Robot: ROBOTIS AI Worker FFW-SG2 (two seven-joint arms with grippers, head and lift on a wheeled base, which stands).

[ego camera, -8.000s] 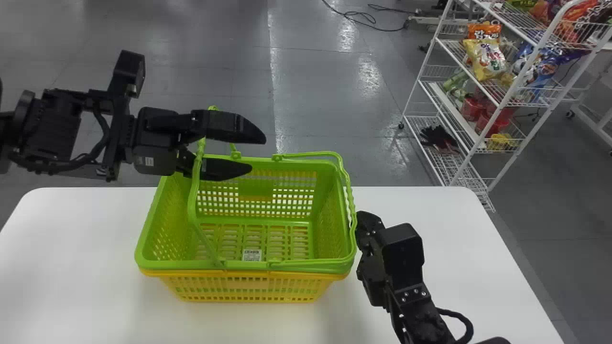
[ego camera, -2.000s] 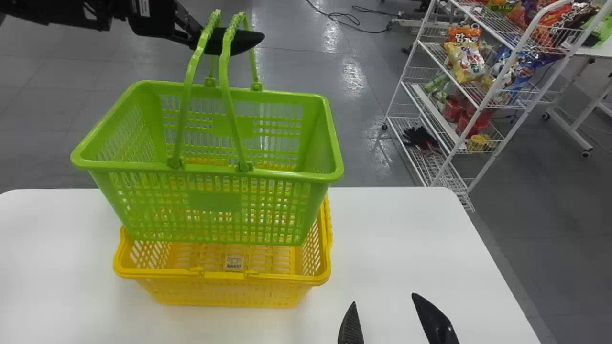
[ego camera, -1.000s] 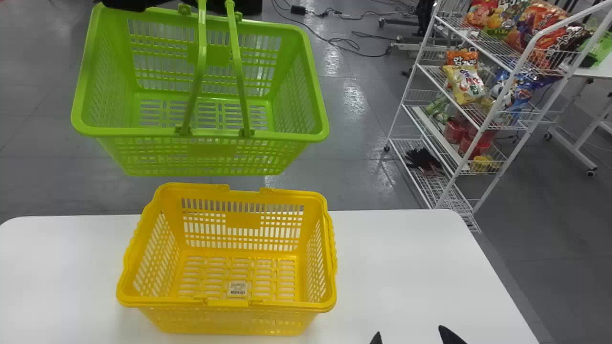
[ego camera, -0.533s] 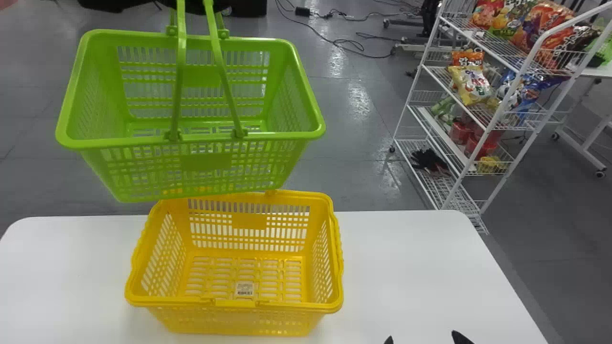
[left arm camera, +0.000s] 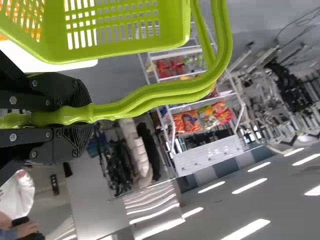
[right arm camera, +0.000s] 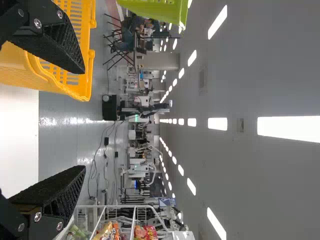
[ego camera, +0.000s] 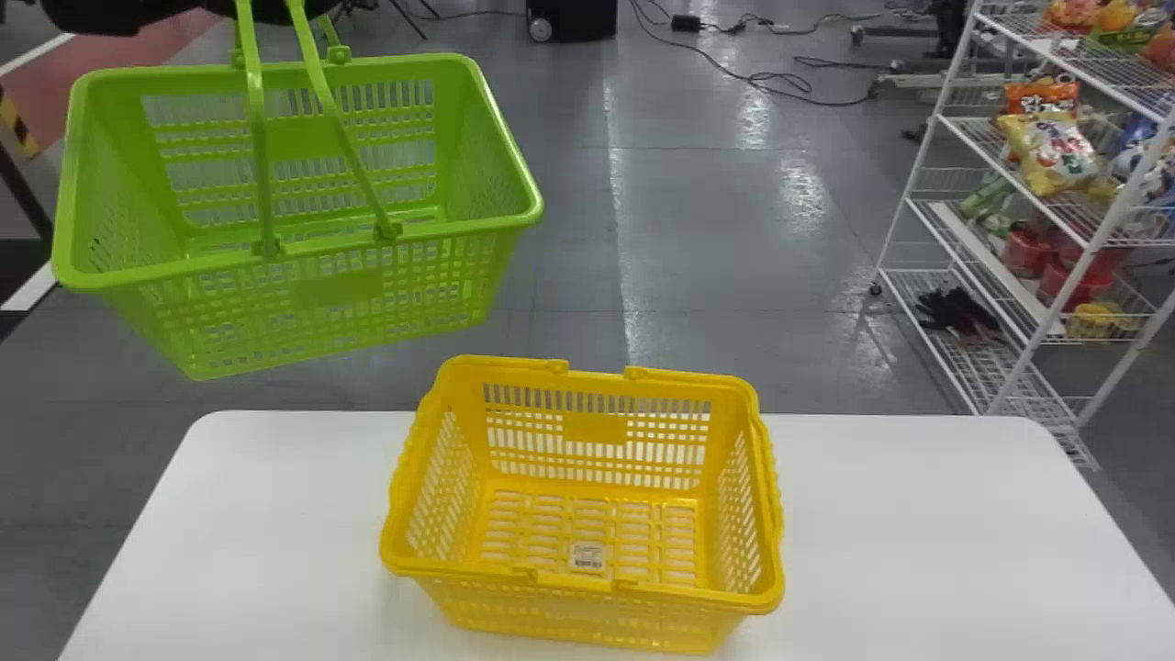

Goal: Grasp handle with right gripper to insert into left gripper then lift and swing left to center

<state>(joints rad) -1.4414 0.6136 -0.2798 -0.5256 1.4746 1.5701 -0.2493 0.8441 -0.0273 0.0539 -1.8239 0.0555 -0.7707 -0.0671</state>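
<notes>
Up and to the left in the head view, the green basket [ego camera: 335,289] hangs clear of the tabletop [ego camera: 275,551]. Its two handles [ego camera: 262,138] are raised and slanted. Its near rim runs aslant, rising toward the right.

Left gripper [ego camera: 271,9]: located at the top edge of the head view, behind the handles. Jaws narrow, clamped on both handle grips. The left wrist view shows the grips side by side, seated between the black pads [left arm camera: 77,97].

Right gripper [right arm camera: 84,120]: jaws wide, with a gap between the two black fingers [right arm camera: 57,42] and nothing held. Its position relative to the tabletop cannot be told from where I stand.

Yellow basket [ego camera: 688,601]: upright on the tabletop, apart from the green one and to its right. Its handles are folded down, along the left and right rims. A small white label [ego camera: 587,556] lies on its slotted bottom.

Surroundings: a white wire rack [ego camera: 991,266] stands on the grey floor [ego camera: 688,229] to the right, beyond the tabletop. It carries snack bags [ego camera: 1056,151], with dark gloves [ego camera: 959,310] on its lowest shelf.
</notes>
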